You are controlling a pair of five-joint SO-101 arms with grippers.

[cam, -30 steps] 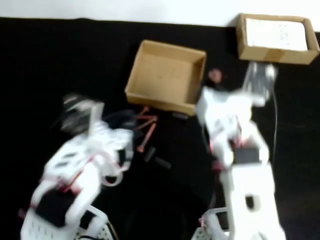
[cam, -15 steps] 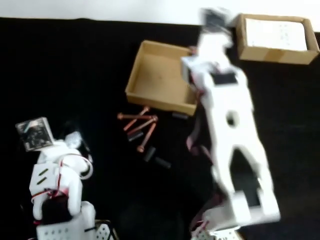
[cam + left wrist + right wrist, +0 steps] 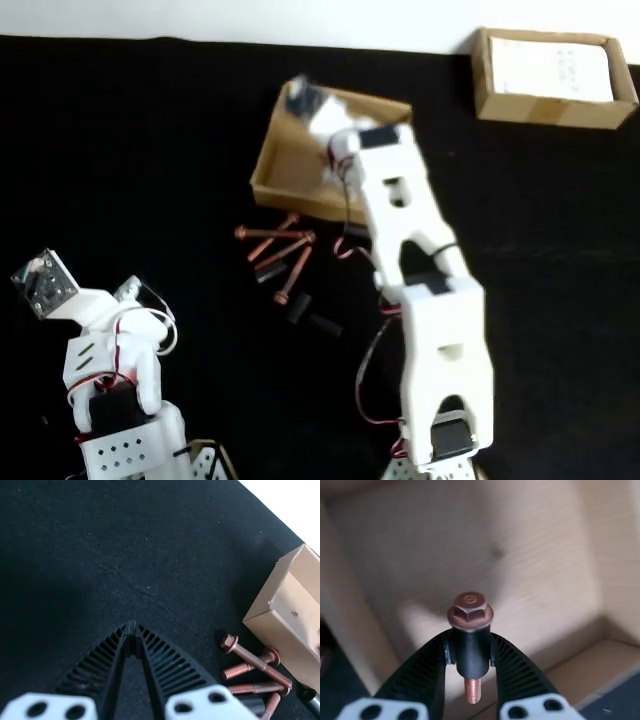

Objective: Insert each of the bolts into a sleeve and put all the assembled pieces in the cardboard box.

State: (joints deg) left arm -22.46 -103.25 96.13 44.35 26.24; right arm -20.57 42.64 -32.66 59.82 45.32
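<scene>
Sleeve [image 3: 470, 656] with bolt [image 3: 470, 611] hung over box [image 3: 535, 555] | right gripper [image 3: 470, 649] clamped on sleeve | left gripper [image 3: 132, 629] fingers together, empty, near left | judged light, stiff, slick; best held mid-sleeve

soft, even light, brightest on the cardboard box [image 3: 535, 550] floor, dim shade along its walls
</scene>
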